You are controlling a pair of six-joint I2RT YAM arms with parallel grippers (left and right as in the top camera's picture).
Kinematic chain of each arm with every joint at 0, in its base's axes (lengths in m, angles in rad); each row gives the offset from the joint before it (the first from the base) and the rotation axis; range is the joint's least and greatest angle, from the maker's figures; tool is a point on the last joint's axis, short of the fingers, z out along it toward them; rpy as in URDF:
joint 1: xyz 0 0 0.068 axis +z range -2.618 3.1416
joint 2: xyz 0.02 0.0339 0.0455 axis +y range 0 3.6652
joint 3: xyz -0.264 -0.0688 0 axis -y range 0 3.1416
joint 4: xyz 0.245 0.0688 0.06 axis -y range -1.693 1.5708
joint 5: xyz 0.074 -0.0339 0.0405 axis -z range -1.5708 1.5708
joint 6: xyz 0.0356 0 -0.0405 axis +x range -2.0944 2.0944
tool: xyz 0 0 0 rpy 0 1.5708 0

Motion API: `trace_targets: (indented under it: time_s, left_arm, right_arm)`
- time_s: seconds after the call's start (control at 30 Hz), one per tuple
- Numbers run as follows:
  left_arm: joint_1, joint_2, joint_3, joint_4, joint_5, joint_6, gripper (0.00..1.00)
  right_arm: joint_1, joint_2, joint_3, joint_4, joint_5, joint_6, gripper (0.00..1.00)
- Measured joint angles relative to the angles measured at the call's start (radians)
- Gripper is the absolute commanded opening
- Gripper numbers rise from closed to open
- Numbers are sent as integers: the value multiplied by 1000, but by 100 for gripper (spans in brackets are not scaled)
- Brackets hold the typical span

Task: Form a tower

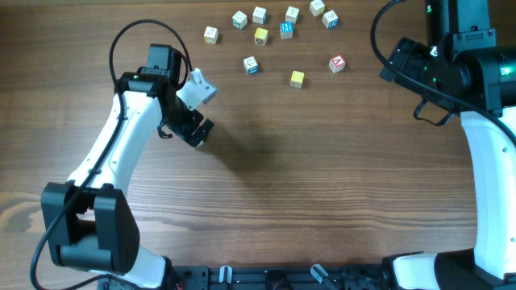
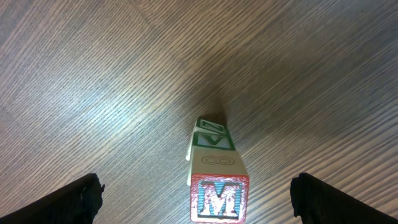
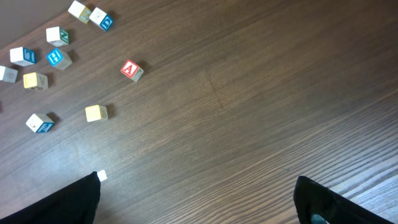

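The tower (image 2: pixel 216 177) stands untouched between the left gripper's (image 1: pixel 196 110) wide-open fingers; the right gripper (image 3: pixel 199 202), well apart from it, hangs open.

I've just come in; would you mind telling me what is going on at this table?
Two robot arms are building a tower of little letter cubes. The left gripper hangs open over the tower, jaws wide on either side and not touching it; a red M cube sits on top. The right gripper is open too, holding nothing, above the table. Loose cubes lie scattered elsewhere.
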Motion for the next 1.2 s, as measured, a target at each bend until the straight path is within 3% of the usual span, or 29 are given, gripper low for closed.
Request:
trace_targets:
  time_s: [0.27,1.2]
  left_arm:
    - [26,118,2,-2,-19,17,100]
    - [26,159,2,17,-13,18,100]
  right_arm:
    - [0,0,0,0,0,0,100]
    - [0,0,0,0,0,0,100]
